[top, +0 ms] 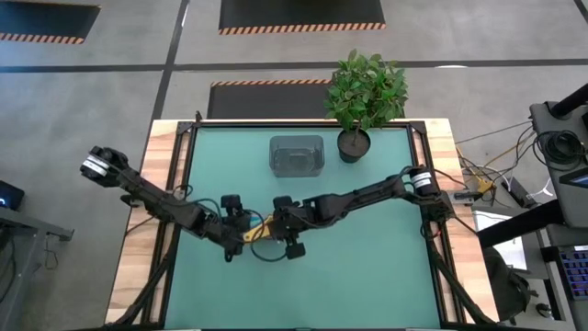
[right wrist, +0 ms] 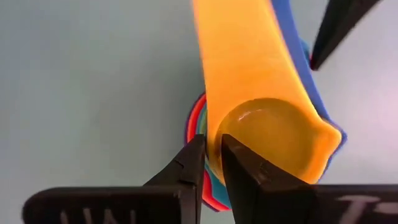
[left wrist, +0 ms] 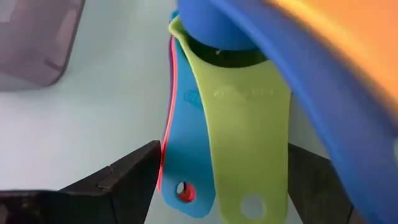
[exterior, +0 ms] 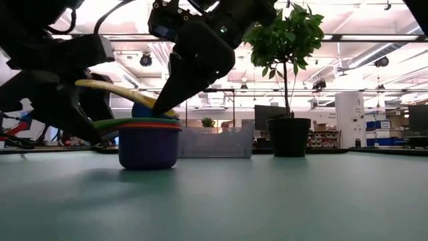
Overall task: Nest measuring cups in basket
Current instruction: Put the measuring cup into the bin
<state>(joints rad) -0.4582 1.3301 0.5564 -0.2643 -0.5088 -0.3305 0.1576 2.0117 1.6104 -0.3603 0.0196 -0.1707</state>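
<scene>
While the cups (exterior: 148,137) stood nested mid-worktop (top: 367,267), right end effector (right wrist: 211,163) pinching the orange rim and left end effector (left wrist: 214,180) spread, the basket (top: 296,154) remained unfilled.

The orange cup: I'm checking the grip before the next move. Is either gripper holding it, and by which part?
The right gripper pinches the orange cup by its bowl rim. The left gripper is open around the stacked handles, holding nothing.

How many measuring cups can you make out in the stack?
6, all nested mid-table: orange cup topmost, then dark blue, green, light blue, red, purple cup at the bottom. More may hide inside.
</scene>
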